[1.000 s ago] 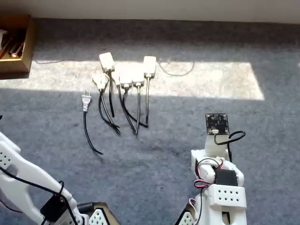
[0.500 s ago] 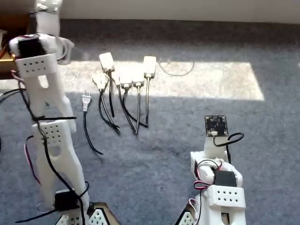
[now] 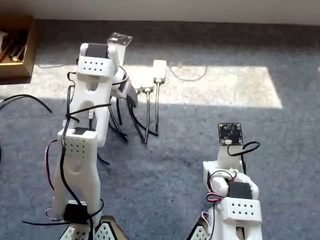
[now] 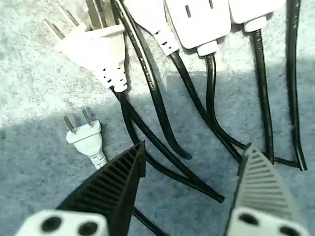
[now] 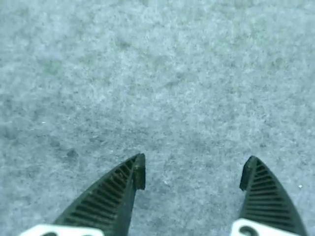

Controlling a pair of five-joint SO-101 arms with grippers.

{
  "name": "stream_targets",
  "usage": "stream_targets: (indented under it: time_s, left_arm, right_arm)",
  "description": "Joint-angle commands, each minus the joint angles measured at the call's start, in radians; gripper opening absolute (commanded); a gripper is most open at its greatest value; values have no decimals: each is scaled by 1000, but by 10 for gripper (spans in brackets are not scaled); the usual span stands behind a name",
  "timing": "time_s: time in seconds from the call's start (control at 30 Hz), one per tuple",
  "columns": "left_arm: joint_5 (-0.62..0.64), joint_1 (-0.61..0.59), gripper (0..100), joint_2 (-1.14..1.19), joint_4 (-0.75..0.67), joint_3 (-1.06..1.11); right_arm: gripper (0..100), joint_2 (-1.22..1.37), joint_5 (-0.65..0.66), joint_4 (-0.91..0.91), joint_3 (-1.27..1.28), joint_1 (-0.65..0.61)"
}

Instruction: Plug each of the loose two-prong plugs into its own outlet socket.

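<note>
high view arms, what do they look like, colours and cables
The left arm and right arm are white shells with rows of small holes, black motor blocks, and black and red cables. The right carries a small black circuit board.

Four loose two-prong plugs are counted: one apart at the left, two overlapping and one beside the sockets. Four white sockets are counted beside them: a first socket (image 4: 145, 12), a second socket, a third socket and a fourth socket. Two arms are seen, the left arm (image 3: 90, 85) and the right arm (image 3: 240, 210), and one wooden box (image 3: 31, 50).
</note>
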Motion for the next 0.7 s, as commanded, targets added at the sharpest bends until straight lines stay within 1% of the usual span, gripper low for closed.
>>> stream_targets:
  time_s: [0.0,0.2,0.33,0.4,0.5,0.57,0.6,0.67]
  left_arm:
    - [-6,13,121,-74,11,7]
    - [-18,12,181,-73,11,107]
    - [-55,31,181,-73,8,133]
    - [-60,44,159,-73,-21,136]
    - [-75,48,59,-73,-57,134]
    - [-160,53,1,-73,-60,136]
    - [-184,56,8,-73,-54,137]
    - [-184,54,5,-61,-54,136]
  right_arm:
    - [301,-12,11,-13,-5,-7]
    - [301,-12,11,-12,-5,-7]
    - [301,-12,11,-12,-5,-7]
    - [301,-12,11,-12,-5,-7]
    - [301,-12,11,-12,-4,-7]
    - [301,-12,11,-12,-4,-7]
    - [301,-12,11,-12,-4,-7]
    - [301,-12,11,-12,-4,-7]
